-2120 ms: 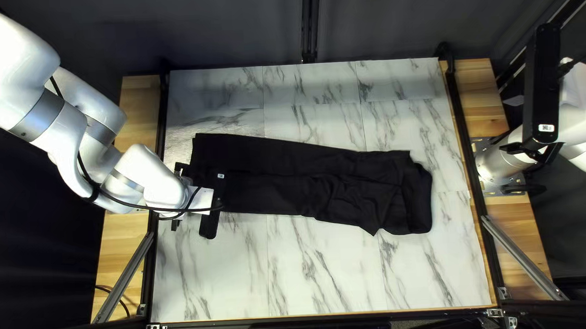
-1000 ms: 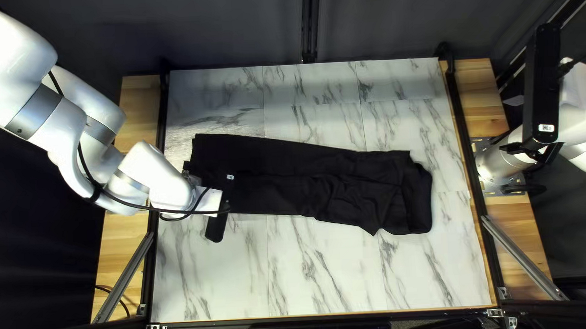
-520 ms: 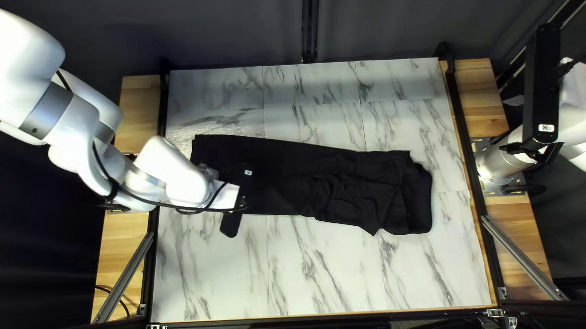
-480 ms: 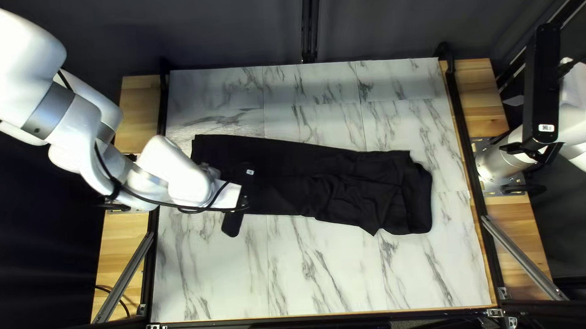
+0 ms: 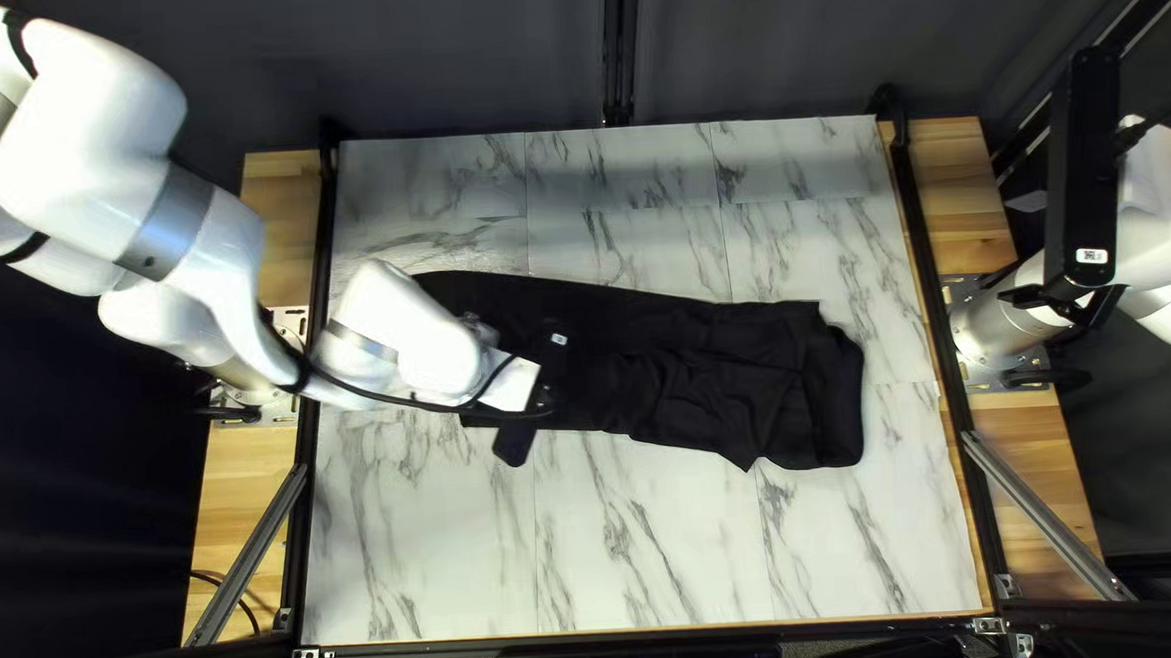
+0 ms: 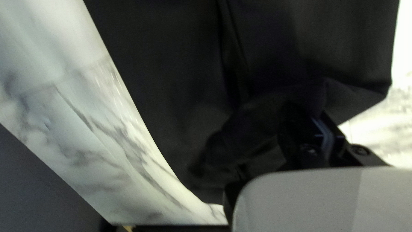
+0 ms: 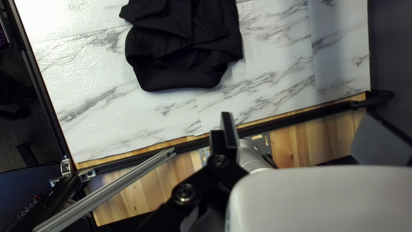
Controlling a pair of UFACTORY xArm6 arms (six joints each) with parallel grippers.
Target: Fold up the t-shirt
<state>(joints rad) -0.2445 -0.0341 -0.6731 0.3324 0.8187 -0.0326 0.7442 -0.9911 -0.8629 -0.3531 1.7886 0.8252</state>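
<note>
The table [image 5: 657, 546] carries the shirt [image 5: 707, 363], a long dark band. Its long axis runs straight ahead of the left gripper [image 6: 289, 129] toward the right arm's side. The left jaws are clenched on the band's near end, with cloth bunched between them. The right gripper [image 7: 294, 117] is released, and the far end lies ahead of it, well apart. The left arm is nearer, so the fold probably goes end over end along that axis.

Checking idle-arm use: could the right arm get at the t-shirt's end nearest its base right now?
Probably yes. That end of the t-shirt lies close to the base of the right arm, with only bare table between them, and that arm holds nothing.
</note>
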